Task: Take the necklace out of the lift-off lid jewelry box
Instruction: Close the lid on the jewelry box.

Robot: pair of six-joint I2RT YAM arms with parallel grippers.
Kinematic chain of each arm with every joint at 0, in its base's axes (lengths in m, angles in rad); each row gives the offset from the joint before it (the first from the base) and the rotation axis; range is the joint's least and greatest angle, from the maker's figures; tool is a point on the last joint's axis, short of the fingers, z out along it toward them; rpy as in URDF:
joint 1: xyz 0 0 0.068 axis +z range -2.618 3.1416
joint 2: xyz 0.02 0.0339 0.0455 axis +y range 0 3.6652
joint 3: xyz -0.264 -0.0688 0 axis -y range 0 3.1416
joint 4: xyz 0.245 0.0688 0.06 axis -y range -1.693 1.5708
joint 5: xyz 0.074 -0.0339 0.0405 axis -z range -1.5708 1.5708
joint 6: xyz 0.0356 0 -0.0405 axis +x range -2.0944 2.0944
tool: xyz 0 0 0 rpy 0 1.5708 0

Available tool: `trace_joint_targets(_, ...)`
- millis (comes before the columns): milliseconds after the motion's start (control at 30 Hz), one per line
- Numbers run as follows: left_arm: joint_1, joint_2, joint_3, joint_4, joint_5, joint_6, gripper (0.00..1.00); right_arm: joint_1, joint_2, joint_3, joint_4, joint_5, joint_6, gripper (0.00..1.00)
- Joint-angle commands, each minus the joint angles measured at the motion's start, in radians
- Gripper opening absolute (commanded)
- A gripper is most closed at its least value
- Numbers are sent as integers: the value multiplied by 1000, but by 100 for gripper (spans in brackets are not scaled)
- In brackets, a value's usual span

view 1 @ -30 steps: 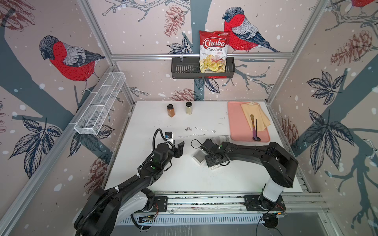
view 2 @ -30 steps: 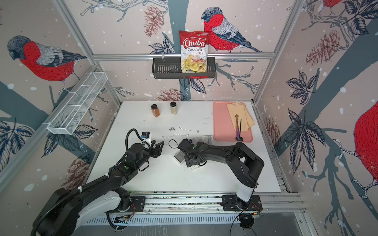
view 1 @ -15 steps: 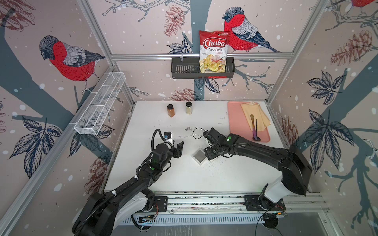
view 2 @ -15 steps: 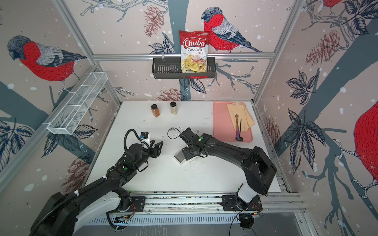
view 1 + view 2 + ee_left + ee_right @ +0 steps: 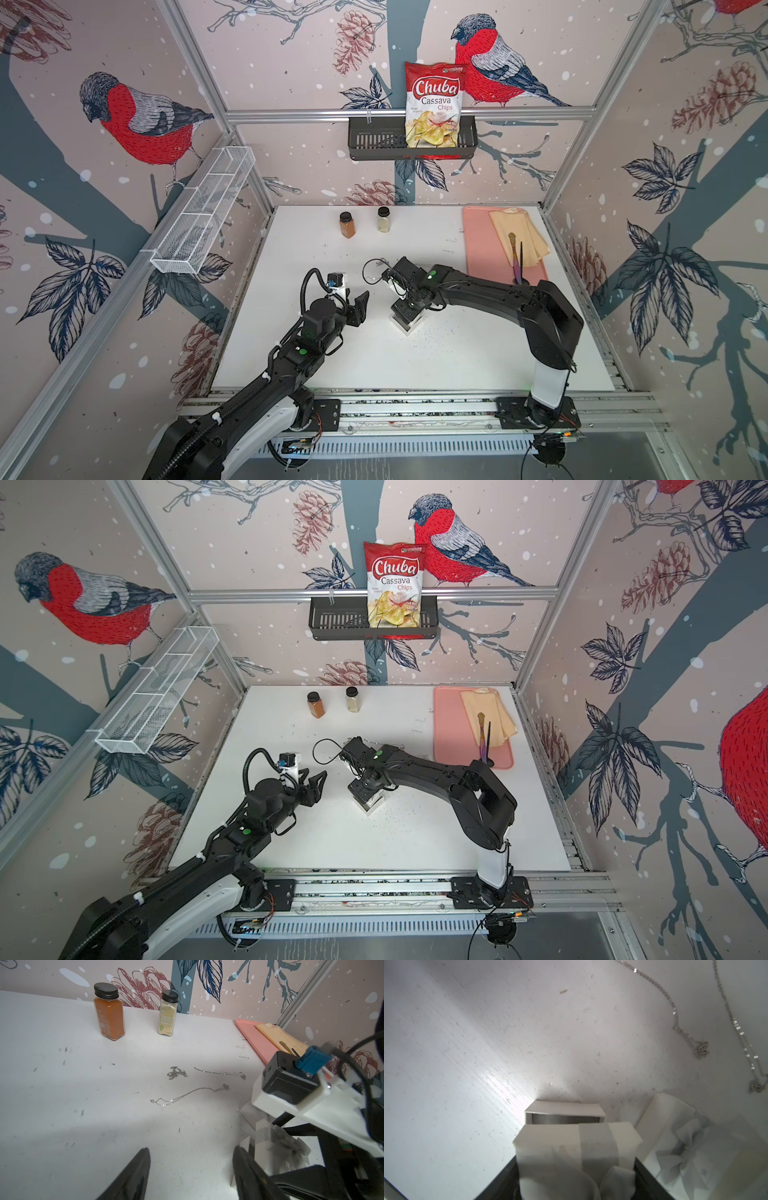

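Right claw [image 5: 406, 306]: clamped on the ribboned lid [image 5: 571, 1138], held above the base.
Box base [image 5: 564, 1110]: centre of table [image 5: 457, 365], open; necklace inside not discernible.
Left claw [image 5: 190, 1167]: wide, empty, 9 o'clock of base.
Loose chains [image 5: 187, 1095]: 12 o'clock of base.

This is a robot test cell in a lab. Aluminium frame bars [image 5: 291, 114] hold flat panels of bird-print wallpaper [image 5: 137, 120] around a white bench [image 5: 374, 365]. Two black robot arms [image 5: 498, 295] are bolted to a metal rail [image 5: 415, 409] at six o'clock. Staged props include a chips bag [image 5: 434, 106] in a basket [image 5: 374, 141] at twelve o'clock and spice jars [image 5: 347, 224] at eleven.
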Motion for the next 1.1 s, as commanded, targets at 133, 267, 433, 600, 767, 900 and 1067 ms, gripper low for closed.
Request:
trace_joint_targets(133,1,12,-1,7,-7,-2,67,10,27,10,-18,-22,25,70)
trace_joint_targets(267,2,22,2,11,-7,2,67,10,30,8,-12,-23,54,71)
trace_joint_targets(433,3,23,-2,15,-7,1,67,9,40,17,-9,-20,84,71)
trace_joint_targets(600,2,26,-9,17,-5,-2,67,9,54,24,-13,-22,99,72)
trace_joint_targets(767,3,26,-10,19,-5,-3,67,9,59,27,-14,-31,102,72)
trace_joint_targets(900,4,31,-13,24,-4,-4,67,9,61,30,-16,-36,105,73)
trace_joint_targets(1067,3,45,-20,22,26,-14,66,8,60,36,-18,-46,108,75)
